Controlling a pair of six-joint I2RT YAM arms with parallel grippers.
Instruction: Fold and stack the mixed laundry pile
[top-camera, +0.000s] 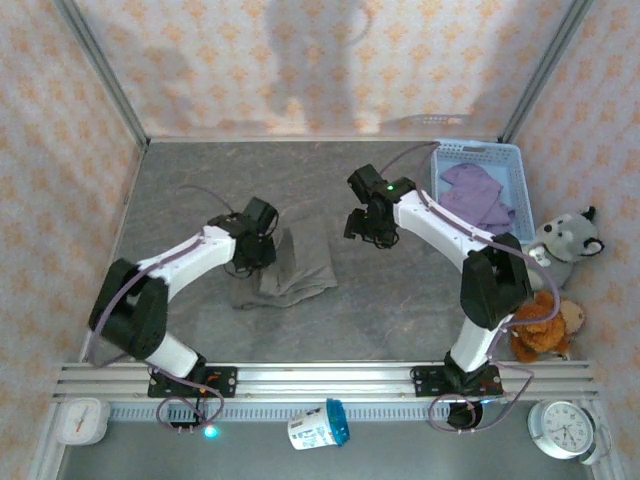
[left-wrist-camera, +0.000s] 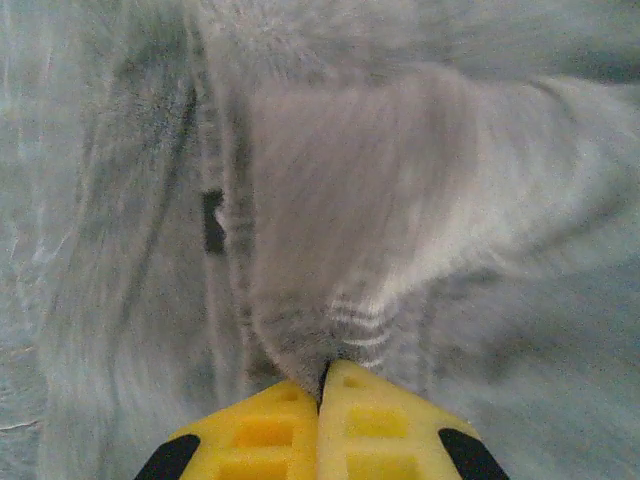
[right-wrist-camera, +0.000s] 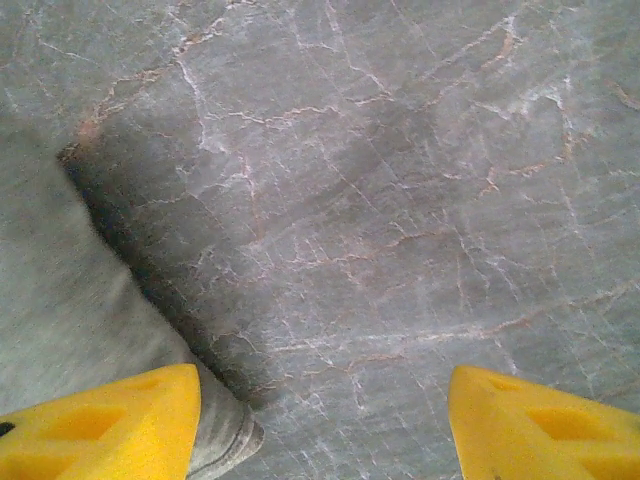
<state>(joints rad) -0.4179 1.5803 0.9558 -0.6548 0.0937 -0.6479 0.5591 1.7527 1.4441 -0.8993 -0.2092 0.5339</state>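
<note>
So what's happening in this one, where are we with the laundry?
The left gripper is shut, pinching a fold of the olive-grey garment lying on the table. The right gripper is open, holding nothing, above bare tabletop beside that garment's edge. The lavender T-shirt sits crumpled in the blue basket; nothing is stacked yet.

Left gripper (left-wrist-camera: 325, 372) pinching grey cloth.

We note the two yellow fingers (left-wrist-camera: 262, 432) pressed together at the bottom edge, with a fold of the olive-grey garment (left-wrist-camera: 390, 190) caught at their tips. The fabric rises from the pinch in a broad, blurred ridge. A small dark tag (left-wrist-camera: 213, 222) sits left of it. Pale veined tabletop (left-wrist-camera: 14, 300) shows at far left.
</note>
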